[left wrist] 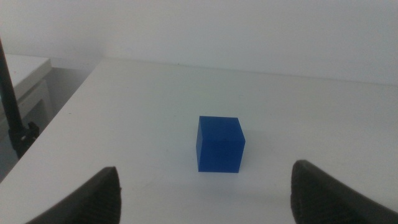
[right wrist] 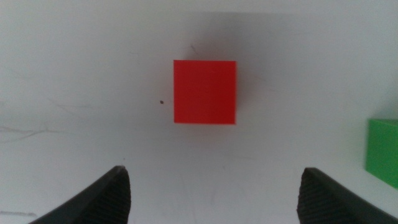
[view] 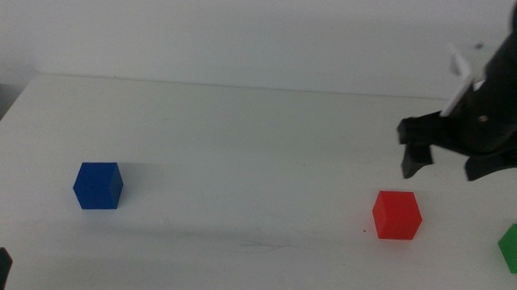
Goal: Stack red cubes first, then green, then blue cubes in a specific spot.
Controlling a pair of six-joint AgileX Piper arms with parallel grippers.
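We see the right gripper (view: 461, 165) released above the square-on red cube (view: 396, 215); the left gripper (left wrist: 205, 186), released, faces the blue cube (left wrist: 219, 144).

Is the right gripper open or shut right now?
Open: right gripper jaws stand wide apart, above the red cube, holding nothing.

White tabletop (view: 239, 162), plain pale wall (view: 203, 25) behind, soft even light
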